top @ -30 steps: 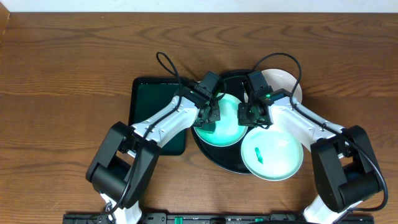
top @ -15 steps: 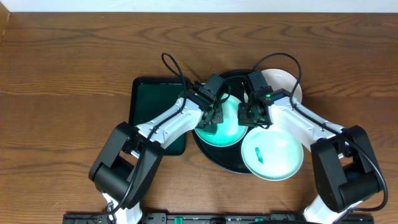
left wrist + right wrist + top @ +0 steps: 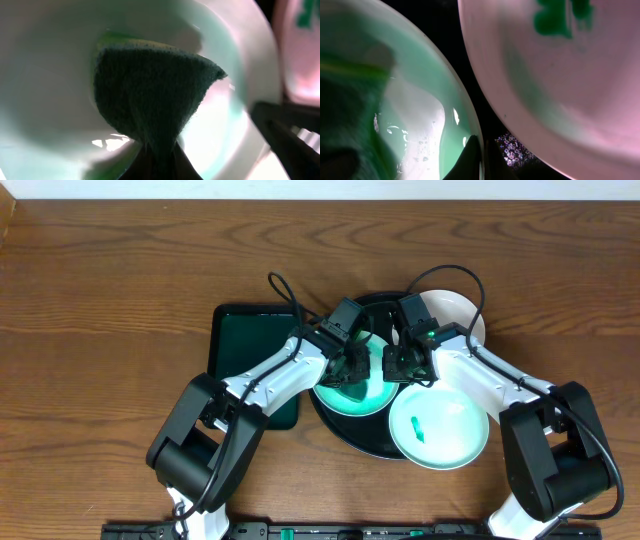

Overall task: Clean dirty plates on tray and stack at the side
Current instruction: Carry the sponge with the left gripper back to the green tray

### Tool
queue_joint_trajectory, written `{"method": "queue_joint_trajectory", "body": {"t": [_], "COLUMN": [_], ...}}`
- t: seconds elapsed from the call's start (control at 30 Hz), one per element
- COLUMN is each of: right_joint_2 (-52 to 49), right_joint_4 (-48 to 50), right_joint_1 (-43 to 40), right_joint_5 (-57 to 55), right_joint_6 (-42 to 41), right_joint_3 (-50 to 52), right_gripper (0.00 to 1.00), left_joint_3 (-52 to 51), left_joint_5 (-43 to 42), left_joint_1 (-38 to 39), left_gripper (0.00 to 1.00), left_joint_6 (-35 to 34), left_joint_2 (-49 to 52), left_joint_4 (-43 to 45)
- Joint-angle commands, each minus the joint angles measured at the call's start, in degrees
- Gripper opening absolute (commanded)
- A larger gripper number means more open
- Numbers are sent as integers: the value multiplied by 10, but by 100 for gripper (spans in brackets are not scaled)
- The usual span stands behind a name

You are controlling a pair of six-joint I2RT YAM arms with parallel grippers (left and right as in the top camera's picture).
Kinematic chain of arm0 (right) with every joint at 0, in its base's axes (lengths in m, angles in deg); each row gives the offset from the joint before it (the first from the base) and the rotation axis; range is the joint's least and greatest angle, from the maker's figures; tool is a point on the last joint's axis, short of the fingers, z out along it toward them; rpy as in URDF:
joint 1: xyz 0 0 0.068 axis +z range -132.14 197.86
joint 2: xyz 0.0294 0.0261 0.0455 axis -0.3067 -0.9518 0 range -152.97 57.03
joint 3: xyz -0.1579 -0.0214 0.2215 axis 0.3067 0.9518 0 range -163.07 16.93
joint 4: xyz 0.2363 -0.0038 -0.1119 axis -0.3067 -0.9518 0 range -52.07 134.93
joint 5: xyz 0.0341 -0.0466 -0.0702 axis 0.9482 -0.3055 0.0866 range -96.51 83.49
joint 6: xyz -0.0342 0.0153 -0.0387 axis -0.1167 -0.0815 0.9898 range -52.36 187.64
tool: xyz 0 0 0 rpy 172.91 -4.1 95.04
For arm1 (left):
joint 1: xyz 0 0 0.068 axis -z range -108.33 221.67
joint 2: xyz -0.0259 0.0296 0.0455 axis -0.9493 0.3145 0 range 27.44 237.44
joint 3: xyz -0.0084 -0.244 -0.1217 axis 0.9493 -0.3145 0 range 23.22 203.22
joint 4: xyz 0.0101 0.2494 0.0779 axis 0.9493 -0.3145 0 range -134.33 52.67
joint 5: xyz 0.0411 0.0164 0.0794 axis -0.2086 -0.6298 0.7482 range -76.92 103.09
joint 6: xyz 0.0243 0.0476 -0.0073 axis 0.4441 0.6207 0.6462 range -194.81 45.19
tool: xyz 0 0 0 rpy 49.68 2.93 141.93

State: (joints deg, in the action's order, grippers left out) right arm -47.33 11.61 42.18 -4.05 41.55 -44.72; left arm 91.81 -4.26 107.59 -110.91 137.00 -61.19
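The black round tray (image 3: 372,442) holds three plates. The left plate (image 3: 372,395) looks mint and wet. My left gripper (image 3: 350,372) is shut on a dark green sponge (image 3: 150,95) and presses it into this plate (image 3: 45,70). My right gripper (image 3: 401,367) is shut on the same plate's right rim (image 3: 470,125), one finger inside and one outside. The front right plate (image 3: 445,435) has a green smear (image 3: 417,428), which also shows in the right wrist view (image 3: 552,17). A white plate (image 3: 458,315) sits at the back right, partly under the right arm.
A rectangular dark-green tray (image 3: 245,345) lies left of the black tray, with the left arm crossing its front left corner. Bare wooden table (image 3: 100,310) surrounds both trays. The plates nearly touch, with only a narrow strip of black tray (image 3: 470,70) between them.
My left gripper has slid a little to the right across the left plate with the sponge. The right gripper and the plates have not moved.
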Motion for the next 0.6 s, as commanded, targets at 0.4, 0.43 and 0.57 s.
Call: {"method": "queue_joint_trajectory", "body": {"t": [0.4,0.43,0.57], "right_joint_2": [9,9,9], "right_joint_4": [2,2,2], "right_joint_1": [9,9,9], "right_joint_5": [8,8,8], "right_joint_6": [5,5,5], "right_joint_3": [4,4,4], "right_gripper": [1,1,1], "left_joint_3": [7,7,7], "left_joint_5": [-88,-87,-85], "left_joint_1": [-108,-120,-183], "left_gripper": [8,7,7], "left_joint_6": [44,50,87], "left_joint_2": [-174,-189,-248], "left_joint_4": [-53,-63,-120]}}
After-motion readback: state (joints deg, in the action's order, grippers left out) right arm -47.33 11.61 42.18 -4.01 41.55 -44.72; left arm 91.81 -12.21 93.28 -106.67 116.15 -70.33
